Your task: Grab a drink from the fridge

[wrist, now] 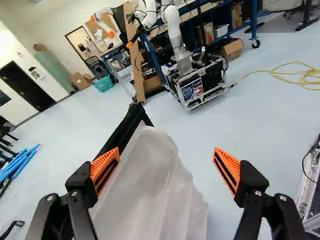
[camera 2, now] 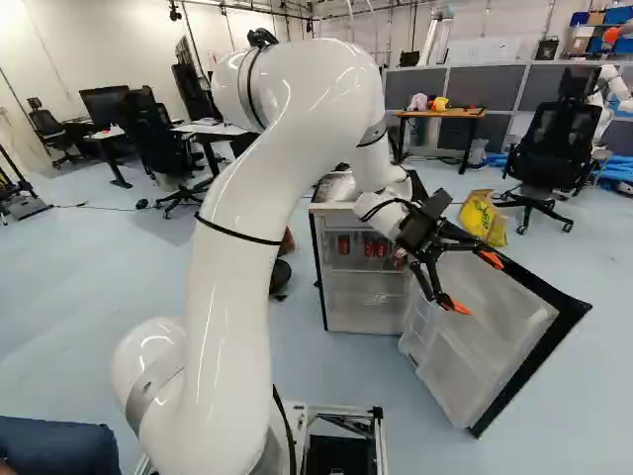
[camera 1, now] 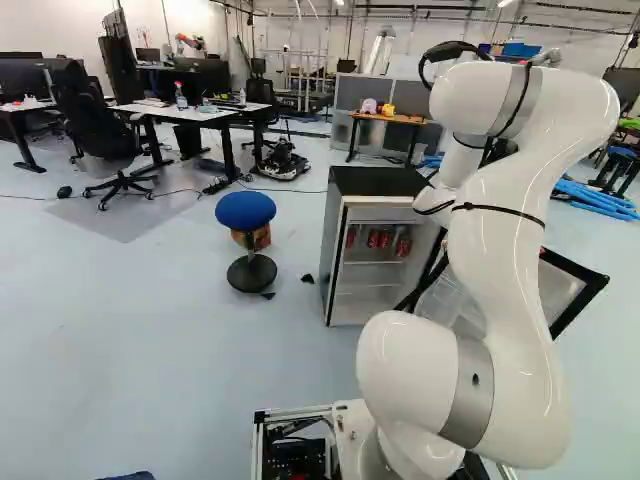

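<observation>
With the fridge (camera 1: 375,182) open, we should ease clear of its swung-out door (camera 2: 485,332) before turning inward. Our gripper (wrist: 166,152) stands spread, pinching nothing; we should enter level, aiming squarely at one of the red cans (camera 1: 373,238) inside.

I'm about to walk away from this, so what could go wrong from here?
The open tool hangs over the swung-out fridge door, so lowering it or sweeping sideways could snag or shove the door. The red cans stand close together inside, so reaching for one might knock its neighbour.
</observation>
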Available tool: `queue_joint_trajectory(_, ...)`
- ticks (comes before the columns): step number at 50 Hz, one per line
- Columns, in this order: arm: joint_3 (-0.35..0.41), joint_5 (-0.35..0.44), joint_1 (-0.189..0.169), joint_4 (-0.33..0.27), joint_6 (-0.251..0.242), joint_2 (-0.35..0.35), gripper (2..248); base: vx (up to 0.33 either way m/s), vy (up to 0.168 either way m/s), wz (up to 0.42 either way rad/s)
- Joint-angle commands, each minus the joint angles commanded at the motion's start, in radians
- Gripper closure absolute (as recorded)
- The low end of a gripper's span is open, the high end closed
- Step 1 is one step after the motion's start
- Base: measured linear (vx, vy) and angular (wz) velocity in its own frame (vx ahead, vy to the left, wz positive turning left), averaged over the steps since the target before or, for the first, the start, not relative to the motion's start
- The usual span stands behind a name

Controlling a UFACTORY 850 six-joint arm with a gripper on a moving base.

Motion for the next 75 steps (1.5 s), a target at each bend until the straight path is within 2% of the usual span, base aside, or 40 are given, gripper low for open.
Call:
queue_joint_trajectory(33,0.238,-0.088,0.059,-0.339,0.0,0.134,3,0.0,0.0,0.0)
queue_joint_trajectory(75,0.523,-0.217,0.151,-0.782,0.0,0.326,3,0.0,0.0,0.0)
